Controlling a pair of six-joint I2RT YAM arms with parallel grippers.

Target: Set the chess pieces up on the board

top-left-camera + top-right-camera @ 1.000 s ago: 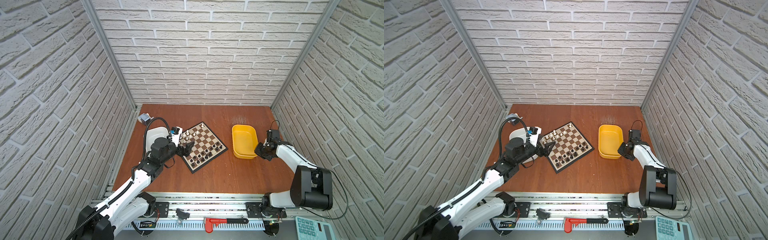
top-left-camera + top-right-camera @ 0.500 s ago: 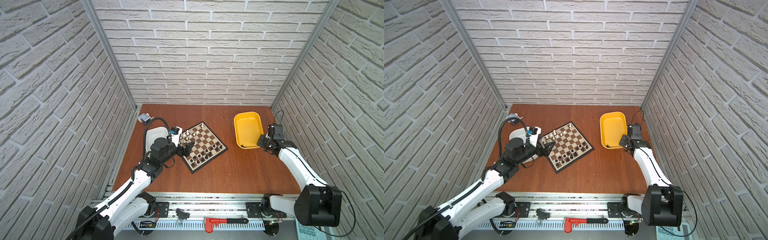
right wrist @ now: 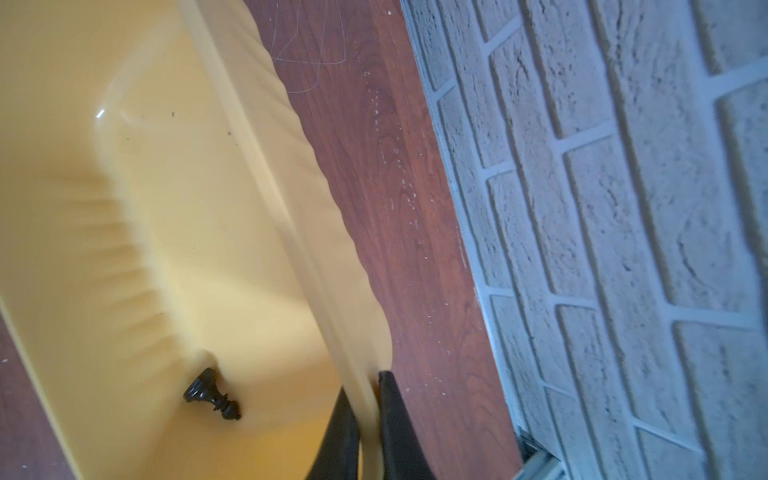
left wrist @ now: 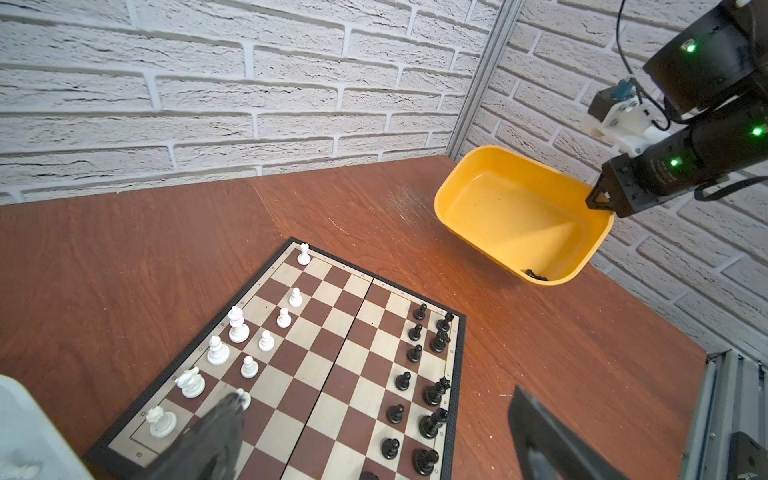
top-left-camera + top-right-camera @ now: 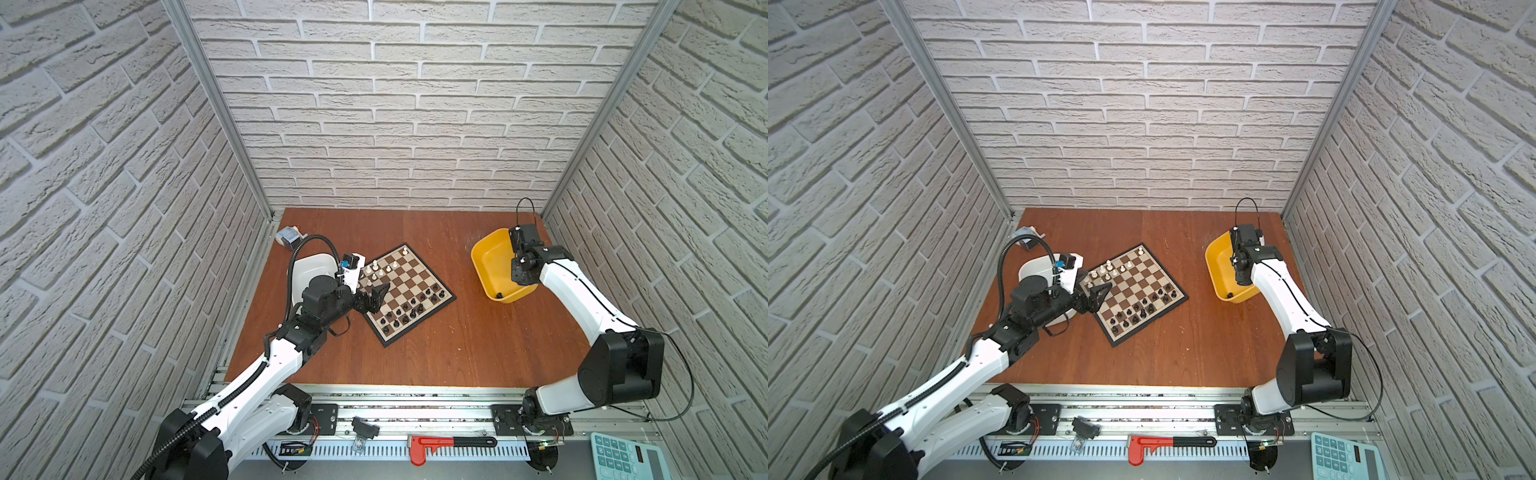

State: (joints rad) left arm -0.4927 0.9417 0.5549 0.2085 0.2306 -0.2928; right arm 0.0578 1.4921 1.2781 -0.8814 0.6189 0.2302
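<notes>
The chess pieces stand mostly on the board (image 5: pixel 409 291), which lies turned at an angle on the left middle of the brown wooden surface (image 5: pixel 457 340). The white pieces (image 4: pixel 238 324) fill two partial rows along the board's far-left edge, with gaps between them, and the black pieces (image 4: pixel 432 392) line the opposite near-right edge in two rows. The middle squares are bare. One more black piece (image 3: pixel 212 395) lies on its side in a low corner of the yellow tub (image 5: pixel 488 266), well to the right of the board. The tub is tilted rather than flat, its inside turned towards the board. The right pincer (image 3: pixel 365 399) is clenched on the tub's right rim, one finger inside the wall and one outside. The left pincer (image 5: pixel 372 297) hangs released, jaws spread wide, above the board's near-left corner by the white rows and touches nothing. A white tub (image 5: pixel 311 266) sits just left of the board, partly under the left arm; the left wrist view shows small white shapes in it, too blurred to name. Along the near metal rail lie a red-headed tool (image 5: pixel 432 446) and, at the near right corner, a pale blue calculator (image 5: pixel 623 457).
</notes>
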